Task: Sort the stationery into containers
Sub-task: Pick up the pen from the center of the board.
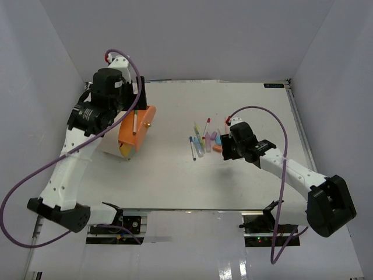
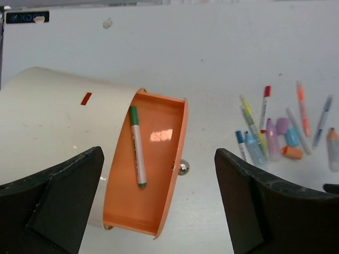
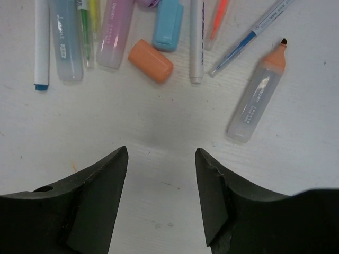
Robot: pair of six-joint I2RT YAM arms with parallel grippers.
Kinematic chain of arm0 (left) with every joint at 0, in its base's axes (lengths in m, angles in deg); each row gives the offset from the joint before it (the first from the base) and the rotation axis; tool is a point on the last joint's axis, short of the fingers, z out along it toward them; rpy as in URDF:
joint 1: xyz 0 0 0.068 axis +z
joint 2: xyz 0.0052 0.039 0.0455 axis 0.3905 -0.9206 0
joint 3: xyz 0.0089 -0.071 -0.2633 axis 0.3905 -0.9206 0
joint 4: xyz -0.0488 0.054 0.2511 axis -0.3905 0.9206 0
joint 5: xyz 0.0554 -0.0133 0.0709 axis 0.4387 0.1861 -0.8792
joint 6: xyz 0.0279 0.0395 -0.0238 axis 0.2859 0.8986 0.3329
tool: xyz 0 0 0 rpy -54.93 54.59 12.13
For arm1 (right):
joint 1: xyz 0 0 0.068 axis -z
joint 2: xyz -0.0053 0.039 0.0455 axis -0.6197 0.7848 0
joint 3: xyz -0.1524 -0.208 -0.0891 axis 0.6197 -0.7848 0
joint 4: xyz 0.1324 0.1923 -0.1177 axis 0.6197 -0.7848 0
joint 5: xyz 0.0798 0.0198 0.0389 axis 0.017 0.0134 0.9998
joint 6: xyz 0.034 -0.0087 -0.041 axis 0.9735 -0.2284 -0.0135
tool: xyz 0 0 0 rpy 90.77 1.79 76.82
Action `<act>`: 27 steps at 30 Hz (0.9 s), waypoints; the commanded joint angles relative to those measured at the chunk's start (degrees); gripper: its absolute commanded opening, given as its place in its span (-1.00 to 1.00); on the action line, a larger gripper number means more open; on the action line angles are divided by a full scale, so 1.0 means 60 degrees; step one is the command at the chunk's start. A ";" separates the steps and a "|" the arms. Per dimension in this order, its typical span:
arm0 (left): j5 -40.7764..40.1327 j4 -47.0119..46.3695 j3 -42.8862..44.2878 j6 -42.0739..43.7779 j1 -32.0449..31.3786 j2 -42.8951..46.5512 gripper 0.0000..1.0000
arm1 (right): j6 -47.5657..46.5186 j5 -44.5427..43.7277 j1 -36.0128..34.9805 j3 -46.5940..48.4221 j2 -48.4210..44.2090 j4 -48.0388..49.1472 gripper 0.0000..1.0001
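Observation:
The container (image 1: 111, 143) is a cream cylinder lying at the table's left, with one orange drawer (image 2: 159, 143) pulled open. A white pen with a green cap (image 2: 137, 146) lies loose in that drawer. My left gripper (image 2: 159, 153) hangs open above the drawer, holding nothing. The rest of the stationery (image 1: 205, 140) lies bunched mid-table. It includes an orange block (image 3: 150, 61), a blue block (image 3: 168, 26), a pink highlighter (image 3: 114, 34) and an orange-tipped highlighter (image 3: 257, 95). My right gripper (image 3: 161, 153) sits just short of the pile, open over bare table with nothing between its fingers.
A small metal knob (image 2: 184, 168) sticks out from the drawer front. White walls close in the table at the back and both sides. The right arm's purple cable (image 1: 284, 175) loops over the table's right part.

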 commanded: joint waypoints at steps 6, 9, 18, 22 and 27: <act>0.1219 -0.1535 -0.2756 -0.0823 0.0044 0.3467 0.96 | -0.1201 -0.1002 0.0244 0.1848 0.2152 0.0058 -0.14; 0.1102 -0.1477 -0.3474 -0.0809 0.0044 0.4171 0.96 | -0.1581 -0.0856 0.0390 0.2463 0.2899 0.0131 -0.23; 0.0911 -0.1199 -0.4457 -0.0823 0.0044 0.5080 0.96 | -0.2022 -0.0066 0.0829 0.3914 0.4936 0.0131 -0.26; 0.0926 -0.1169 -0.4633 -0.0838 0.0044 0.5154 0.96 | -0.2095 0.0257 0.1005 0.4149 0.5434 0.0146 -0.28; 0.0969 -0.1301 -0.4750 -0.0823 0.0044 0.5227 0.96 | -0.2140 0.0345 0.1049 0.4340 0.5830 0.0131 -0.36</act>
